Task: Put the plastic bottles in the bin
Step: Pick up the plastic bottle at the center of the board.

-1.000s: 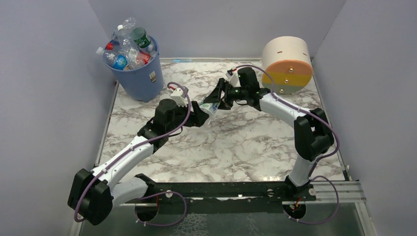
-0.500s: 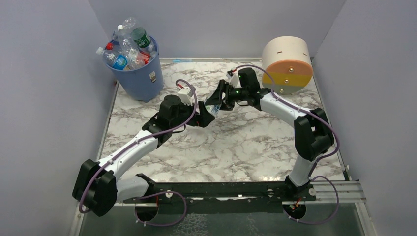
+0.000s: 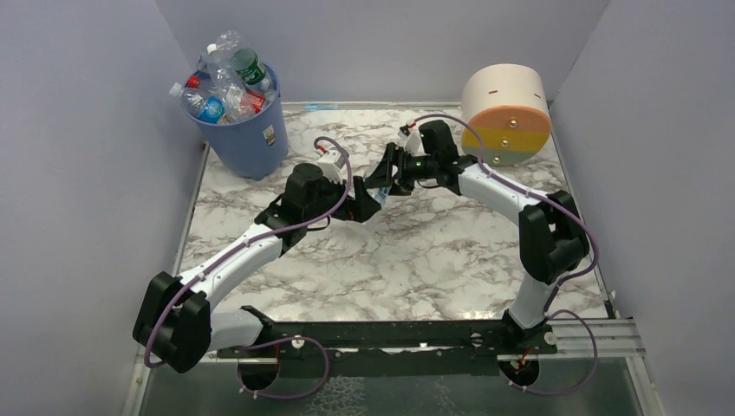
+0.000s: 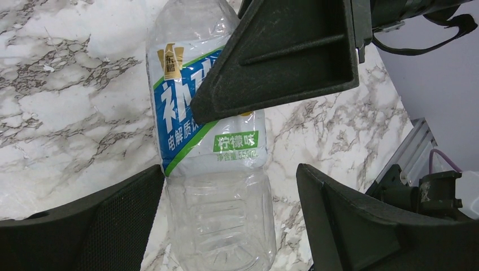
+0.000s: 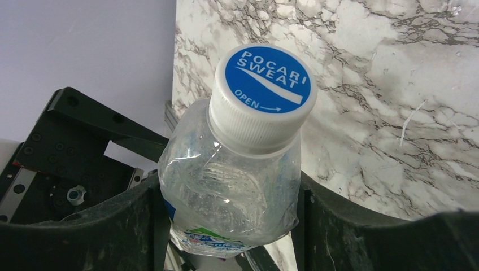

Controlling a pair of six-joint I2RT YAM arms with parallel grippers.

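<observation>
The right gripper [image 5: 226, 221] is clamped around the labelled middle of a clear bottle [image 5: 231, 169], well below its white, blue-topped cap, and the thin wall looks dented between the fingers. The left gripper [image 4: 229, 220] stands wide around the same bottle's ribbed lower body, below the blue-and-green label; one finger is at the wall and the other is a little apart from it, so it carries nothing yet. The bottle looks empty, so it is probably very light, slick and easily crushed. The ribbed section between the left jaws seems the stiffer place to take hold, with a gentle squeeze. The right gripper's finger lies across the label, so nothing higher up is free. Below both is the marbled table [image 3: 416, 260]. Off to the left gripper's far left stands the blue bin [image 3: 251, 143], its bottles [image 3: 221, 87] heaped above the rim, so another could roll off. The cream-and-orange drum [image 3: 507, 117] sits beyond the right gripper, out of the way.
</observation>
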